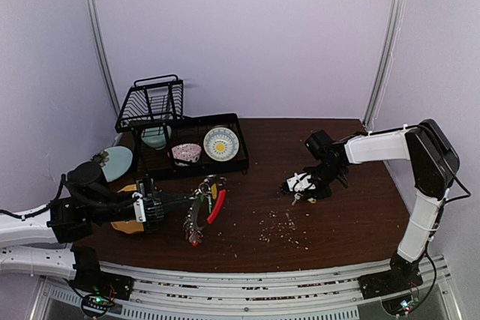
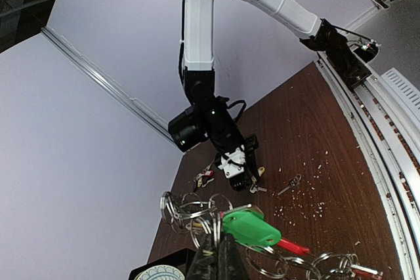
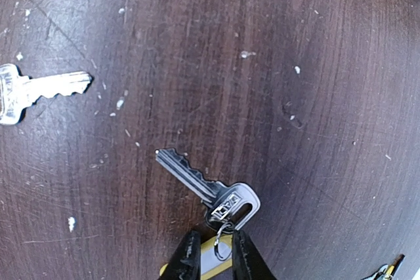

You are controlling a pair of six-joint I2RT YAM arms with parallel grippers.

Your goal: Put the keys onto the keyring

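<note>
Right jaws narrowly astride key's ring (image 3: 228, 227)

keyring (image 1: 201, 211) left of keys (image 3: 209, 190), rack (image 1: 187, 157) behind keyring

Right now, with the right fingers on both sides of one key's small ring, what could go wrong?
The right fingers flank only the thin small ring of the key lying flat on the table; closing may push it away or grip weakly. The keyring in the left fingers is a tangled bunch with a green tag across the rings, so threading may snag.
</note>
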